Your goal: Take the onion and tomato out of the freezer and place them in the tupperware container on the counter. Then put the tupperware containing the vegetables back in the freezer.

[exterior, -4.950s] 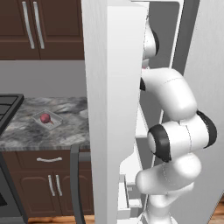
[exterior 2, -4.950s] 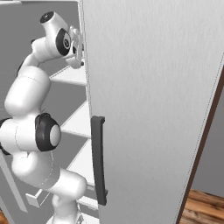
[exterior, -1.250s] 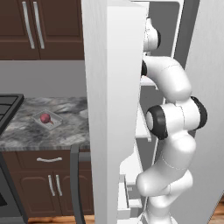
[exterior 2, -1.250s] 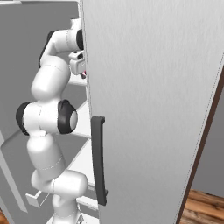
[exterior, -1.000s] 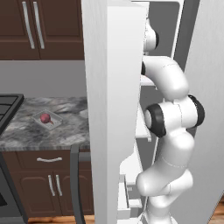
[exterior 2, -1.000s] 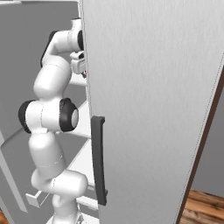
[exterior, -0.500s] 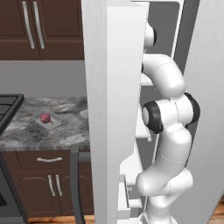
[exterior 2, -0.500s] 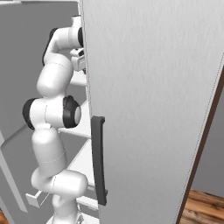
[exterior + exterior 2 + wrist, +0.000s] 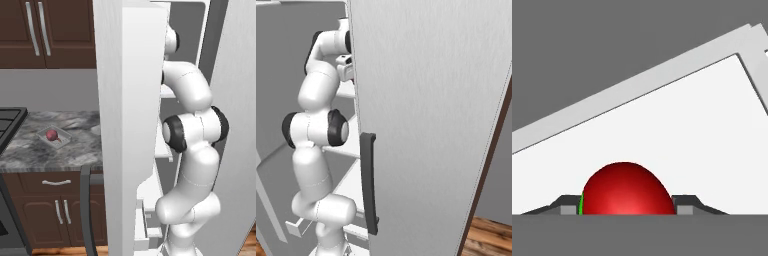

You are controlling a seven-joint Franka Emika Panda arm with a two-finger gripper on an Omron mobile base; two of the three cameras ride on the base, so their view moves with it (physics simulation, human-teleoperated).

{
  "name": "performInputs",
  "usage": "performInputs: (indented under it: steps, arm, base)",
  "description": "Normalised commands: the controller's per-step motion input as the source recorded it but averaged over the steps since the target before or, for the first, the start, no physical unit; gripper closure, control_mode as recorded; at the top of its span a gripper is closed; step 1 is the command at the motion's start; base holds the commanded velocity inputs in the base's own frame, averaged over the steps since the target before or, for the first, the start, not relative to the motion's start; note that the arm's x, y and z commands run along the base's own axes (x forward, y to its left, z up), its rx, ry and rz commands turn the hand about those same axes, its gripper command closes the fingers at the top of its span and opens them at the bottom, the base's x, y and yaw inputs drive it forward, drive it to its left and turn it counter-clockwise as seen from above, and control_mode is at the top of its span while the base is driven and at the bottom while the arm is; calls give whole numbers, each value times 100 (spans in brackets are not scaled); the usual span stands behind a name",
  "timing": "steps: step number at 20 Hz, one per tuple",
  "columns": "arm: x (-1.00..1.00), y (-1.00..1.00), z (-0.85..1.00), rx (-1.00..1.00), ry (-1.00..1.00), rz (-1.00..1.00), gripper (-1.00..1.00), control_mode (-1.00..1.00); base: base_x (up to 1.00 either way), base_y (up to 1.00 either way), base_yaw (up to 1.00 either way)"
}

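With the arm reaching into the freezer (image 9: 131, 125), I see the worktop (image 9: 75, 145) carrying the tupperware container (image 9: 54, 137) with the onion (image 9: 51, 134) inside. The tomato (image 9: 628, 189) sits on a white shelf (image 9: 677, 145) between the tool (image 9: 628, 209) fingers; contact apparently made, though I cannot tell.

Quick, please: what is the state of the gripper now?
Gripper: jaws sit on both sides of the tomato on the freezer shelf; a firm grip cannot be told.
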Motion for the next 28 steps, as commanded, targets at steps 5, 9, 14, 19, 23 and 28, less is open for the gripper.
performInputs:
  steps: [5, 9, 14, 19, 23, 28]
  arm:
    - [-77, 4, 0, 0, -11, 0, 100, -100]
    - [-76, 0, 0, 0, -1, 0, 100, -100]
    - [-97, 6, 0, 0, -3, 2, 100, -100]
    - [-100, 11, 1, 0, -1, 12, 100, -100]
    - [-100, 0, 8, 0, 0, 23, 100, -100]
    - [-100, 0, 12, 1, 5, 29, 100, -100]
  base:
    - [0, 0, 0]
    - [0, 0, 0]
    - [0, 0, 0]
    - [0, 0, 0]
    - [0, 0, 0]
    - [0, 0, 0]
